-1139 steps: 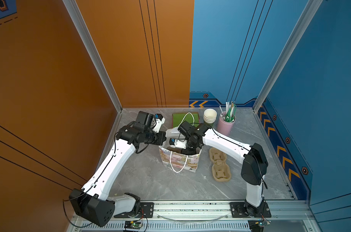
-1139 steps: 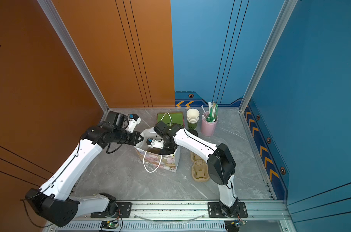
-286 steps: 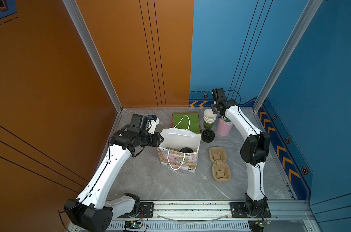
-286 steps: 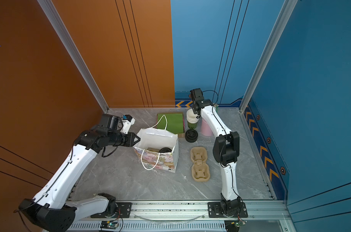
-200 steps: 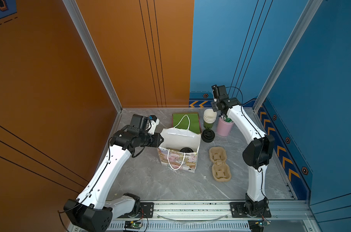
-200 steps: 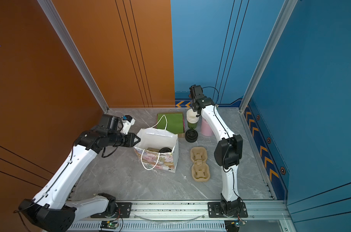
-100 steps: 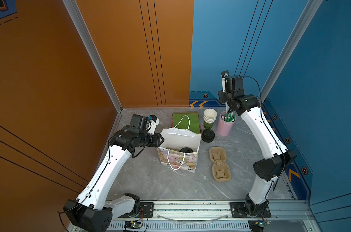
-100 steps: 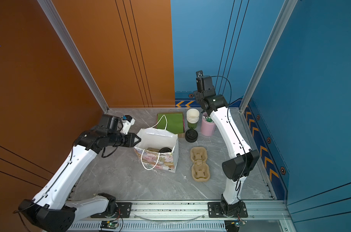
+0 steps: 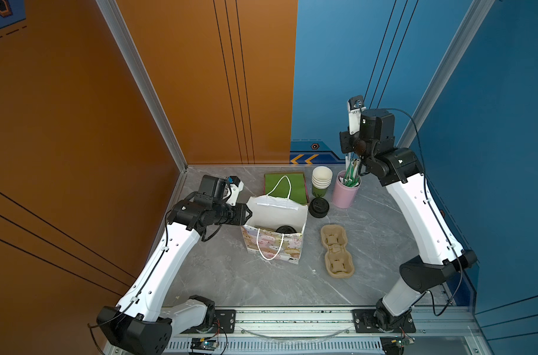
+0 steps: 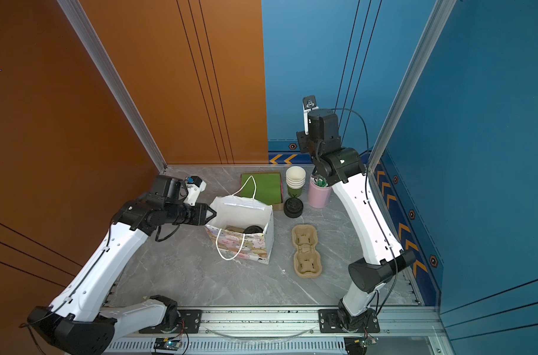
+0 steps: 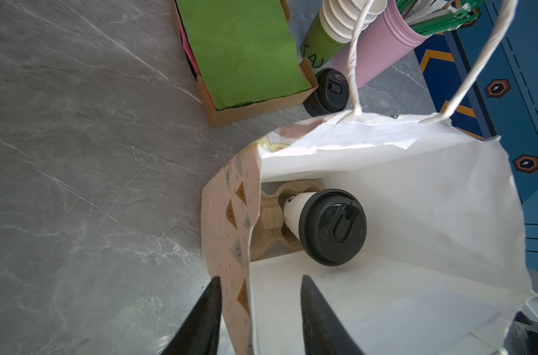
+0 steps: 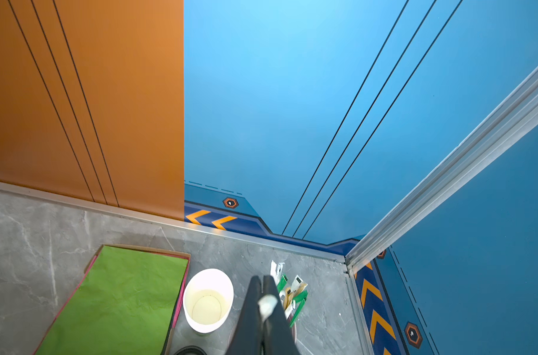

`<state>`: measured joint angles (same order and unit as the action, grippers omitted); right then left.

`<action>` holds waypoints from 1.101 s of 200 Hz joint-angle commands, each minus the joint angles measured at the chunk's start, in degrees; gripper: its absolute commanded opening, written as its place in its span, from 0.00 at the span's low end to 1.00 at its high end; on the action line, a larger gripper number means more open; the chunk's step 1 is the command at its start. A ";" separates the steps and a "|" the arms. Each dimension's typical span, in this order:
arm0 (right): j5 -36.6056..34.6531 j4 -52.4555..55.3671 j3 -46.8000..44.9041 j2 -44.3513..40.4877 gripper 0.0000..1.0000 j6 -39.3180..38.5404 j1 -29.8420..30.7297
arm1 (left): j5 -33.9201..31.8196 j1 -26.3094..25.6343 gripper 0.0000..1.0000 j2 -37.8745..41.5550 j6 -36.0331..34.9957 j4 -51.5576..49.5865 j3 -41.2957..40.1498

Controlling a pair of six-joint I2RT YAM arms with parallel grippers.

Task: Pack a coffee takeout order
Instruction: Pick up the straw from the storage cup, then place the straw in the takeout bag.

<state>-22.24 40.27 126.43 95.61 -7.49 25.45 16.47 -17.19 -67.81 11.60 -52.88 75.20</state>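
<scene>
At the left, the left gripper (image 9: 248, 214) stands open, its two fingers straddling the left wall of the paper bag (image 9: 274, 246) without pinching it. One finger is outside the bag and one inside. Inside the bag the white cup (image 11: 292, 212) stands upright in a pulp carrier (image 11: 270, 221), toward the bag's right side. The black lid (image 11: 334, 226) is already on it. The green napkin (image 9: 298, 187) lies flat in its box just behind the bag and is not yet packed. Further right stands the pink tin (image 9: 343, 196). High above it the right gripper (image 12: 263, 279) is closed, apparently on the end of a white-wrapped straw (image 12: 267, 302). How the straw's length runs cannot be told. The coming move probably turns on where the bag's mouth lies from that right gripper. It is lower, off to the robot's left and nearer the base rail, with the tall bag handle between them. The left arm is much the nearer to the cup, but it is placed to steady the bag wall, not to reach inside.
</scene>
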 commanded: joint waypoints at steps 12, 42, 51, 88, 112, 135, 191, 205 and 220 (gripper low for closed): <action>1.89 -1.05 1.36 -2.77 0.00 1.02 1.80 | -1.34 0.57 0.44 1.08 -0.33 0.49 0.57; 5.56 -1.07 1.23 -5.05 0.00 3.62 4.33 | -2.13 0.58 0.46 1.19 -0.06 0.50 0.72; 6.70 -1.04 0.95 -5.78 0.00 4.75 5.37 | -2.20 0.58 0.47 1.24 0.01 0.46 0.78; 13.53 -0.98 -0.90 -8.39 0.00 9.69 10.31 | -3.39 0.68 0.55 1.54 0.44 0.55 1.09; 19.15 -1.03 -1.40 -9.52 0.00 13.53 13.08 | -3.79 0.82 0.63 1.89 0.71 0.88 1.19; 23.27 -0.55 -2.21 -10.34 0.00 14.85 16.25 | -4.42 0.79 0.66 2.32 0.87 0.90 0.94; 32.65 -0.24 -4.97 -12.53 0.00 19.13 19.07 | -5.04 1.12 0.72 3.31 1.50 1.78 -0.01; 34.06 -0.13 -6.15 -12.97 0.00 19.52 20.03 | -5.10 1.19 0.73 3.38 1.72 2.18 -0.22; 35.59 -0.15 -7.51 -13.28 0.00 20.16 20.80 | -5.06 1.20 0.75 3.47 2.02 2.64 -0.39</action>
<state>8.36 39.92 120.84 83.90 10.04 44.95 12.32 -16.47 -65.19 12.75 -51.35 75.22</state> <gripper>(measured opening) 0.047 0.737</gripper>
